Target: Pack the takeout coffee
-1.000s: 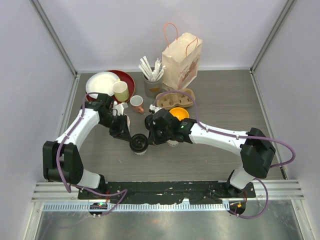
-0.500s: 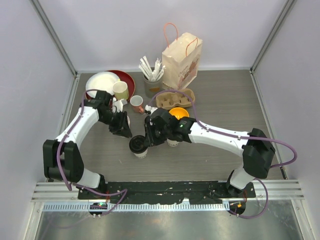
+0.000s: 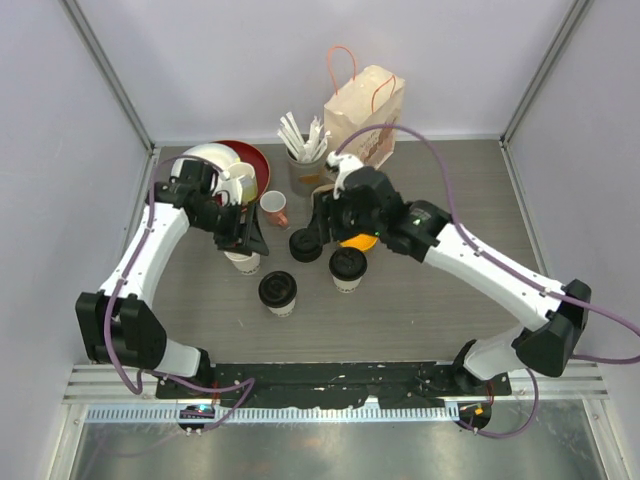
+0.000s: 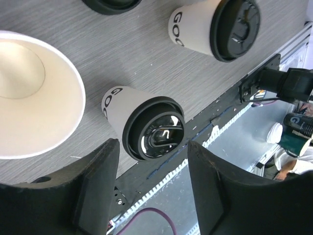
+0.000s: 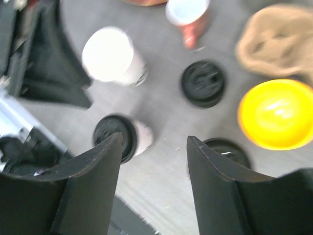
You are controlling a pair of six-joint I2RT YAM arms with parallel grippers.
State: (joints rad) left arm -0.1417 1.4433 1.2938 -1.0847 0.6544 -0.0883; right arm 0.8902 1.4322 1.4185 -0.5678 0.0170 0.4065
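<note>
Two takeout coffee cups with black lids stand on the table: one at the front (image 3: pixel 278 290) (image 4: pixel 151 132) (image 5: pixel 117 137), one to its right (image 3: pixel 347 265) (image 4: pixel 220 27) (image 5: pixel 227 152). A loose black lid (image 3: pixel 305 245) (image 5: pixel 203 83) lies behind them. An unlidded paper cup (image 3: pixel 243 262) (image 4: pixel 29 93) (image 5: pixel 110 54) stands to the left. My left gripper (image 3: pixel 248 238) (image 4: pixel 152 186) hovers open above the unlidded cup, holding nothing. My right gripper (image 3: pixel 320 222) (image 5: pixel 154 181) hangs open and empty above the loose lid.
A paper bag (image 3: pixel 365 120) stands at the back, with a cardboard cup carrier (image 3: pixel 350 195) (image 5: pixel 279 39) before it and a yellow bowl (image 3: pixel 360 230) (image 5: pixel 276 112). A utensil pot (image 3: pixel 305 165), plates (image 3: pixel 205 160), a green mug (image 3: pixel 240 180) and a pink-handled cup (image 3: pixel 272 207) crowd the back left.
Both grippers were closed in around the front lidded cup. They have opened, let go and drawn back and up, the left straight back, the right toward the carrier. The cup stays standing.
</note>
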